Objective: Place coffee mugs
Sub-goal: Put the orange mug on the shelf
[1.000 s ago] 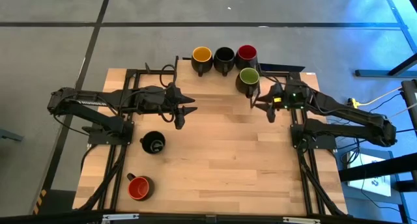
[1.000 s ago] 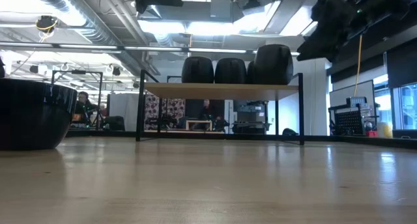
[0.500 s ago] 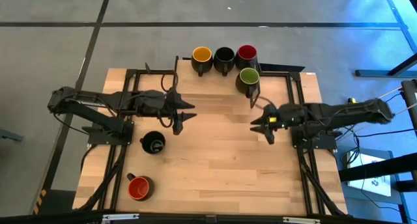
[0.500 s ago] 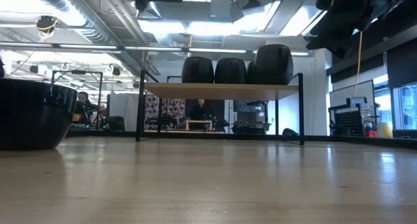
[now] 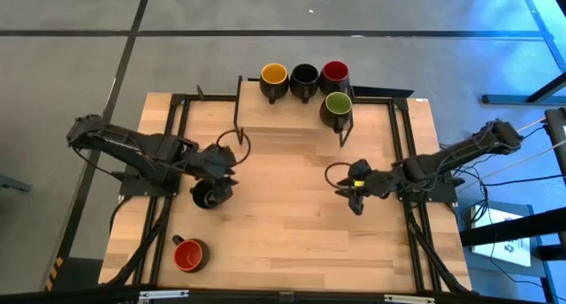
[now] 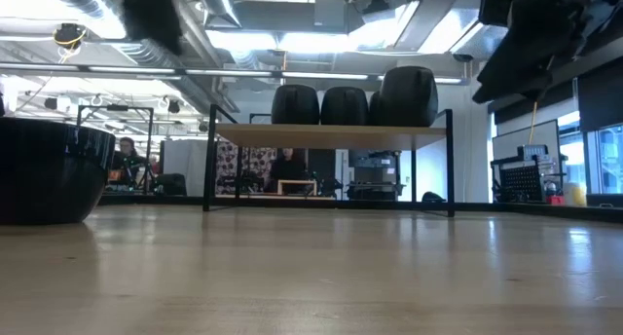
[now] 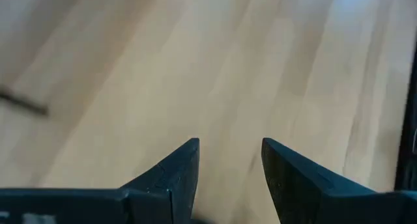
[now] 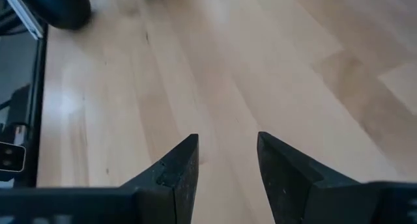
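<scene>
Over the black mug [image 5: 208, 196]: left gripper [image 5: 226, 169] spread, empty, on its way to the red mug.
Next: descend, pinch the rim or handle, carry to the shelf [image 5: 265, 114]. Right gripper [image 5: 351, 196] parted, empty, mid-table. Six mugs: four on the shelf, two on the table [image 5: 292, 233] — black and red mug [image 5: 189, 254].

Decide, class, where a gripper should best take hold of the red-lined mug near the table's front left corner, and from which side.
Probably the rim wall of the red-lined mug, from straight above: it stands upright, mouth open, with its handle pointing toward the table's far-left side, so pinch the wall away from the handle.
</scene>
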Motion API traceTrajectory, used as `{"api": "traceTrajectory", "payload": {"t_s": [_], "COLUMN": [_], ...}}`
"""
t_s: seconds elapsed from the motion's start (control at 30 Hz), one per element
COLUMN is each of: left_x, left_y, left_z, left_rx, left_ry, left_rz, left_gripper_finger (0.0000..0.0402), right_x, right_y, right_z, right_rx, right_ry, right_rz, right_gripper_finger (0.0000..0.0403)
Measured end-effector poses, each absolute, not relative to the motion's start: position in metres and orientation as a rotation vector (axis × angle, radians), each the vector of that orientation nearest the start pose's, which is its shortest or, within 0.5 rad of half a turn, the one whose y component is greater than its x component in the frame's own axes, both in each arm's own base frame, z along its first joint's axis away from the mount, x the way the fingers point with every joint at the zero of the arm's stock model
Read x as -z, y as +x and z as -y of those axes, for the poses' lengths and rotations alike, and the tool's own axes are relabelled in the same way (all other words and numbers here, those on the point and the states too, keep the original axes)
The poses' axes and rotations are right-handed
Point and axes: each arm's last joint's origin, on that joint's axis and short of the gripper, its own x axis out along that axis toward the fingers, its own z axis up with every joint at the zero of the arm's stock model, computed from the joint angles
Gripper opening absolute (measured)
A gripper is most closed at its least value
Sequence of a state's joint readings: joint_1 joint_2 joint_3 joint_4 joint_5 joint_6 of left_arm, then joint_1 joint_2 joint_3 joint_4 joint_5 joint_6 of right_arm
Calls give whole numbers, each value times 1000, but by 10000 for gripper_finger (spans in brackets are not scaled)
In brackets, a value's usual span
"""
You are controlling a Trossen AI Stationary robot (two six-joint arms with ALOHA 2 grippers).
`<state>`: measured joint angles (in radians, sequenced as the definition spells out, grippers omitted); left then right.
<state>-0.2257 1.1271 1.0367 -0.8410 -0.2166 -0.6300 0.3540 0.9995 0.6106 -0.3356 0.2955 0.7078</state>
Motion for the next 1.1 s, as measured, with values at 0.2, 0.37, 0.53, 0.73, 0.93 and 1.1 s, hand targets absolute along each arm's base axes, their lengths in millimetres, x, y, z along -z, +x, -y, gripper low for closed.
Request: {"api": "traceTrajectory", "payload": {"t_s": [0.2,0.37,0.53,0.73,0.93,1.1], "left_x": [-290,-284,-283,-283,-285,-276], "left_y": [186,167,163,168,162,149], "left_z": [45,41,36,64,109,136], "left_rx": [-342,-446,-444,-29,166,53], "left_ry": [-452,-442,-467,-548,-569,-573], "left_rz": [-1136,-1331,-1398,-1410,-1410,-1472], "left_gripper_finger": [161,161,161,161,161,161], "right_x": [-213,-206,-200,-195,-196,-196], "right_y": [198,206,212,213,214,214], "right_z": [-68,-70,-73,-75,-75,-75], "right_rx": [206,217,205,183,184,193], "right_ry": [468,465,470,491,498,492], "right_rz": [-712,-714,-726,-765,-762,-757], "right_gripper_finger": [143,143,143,143,143,143]}}
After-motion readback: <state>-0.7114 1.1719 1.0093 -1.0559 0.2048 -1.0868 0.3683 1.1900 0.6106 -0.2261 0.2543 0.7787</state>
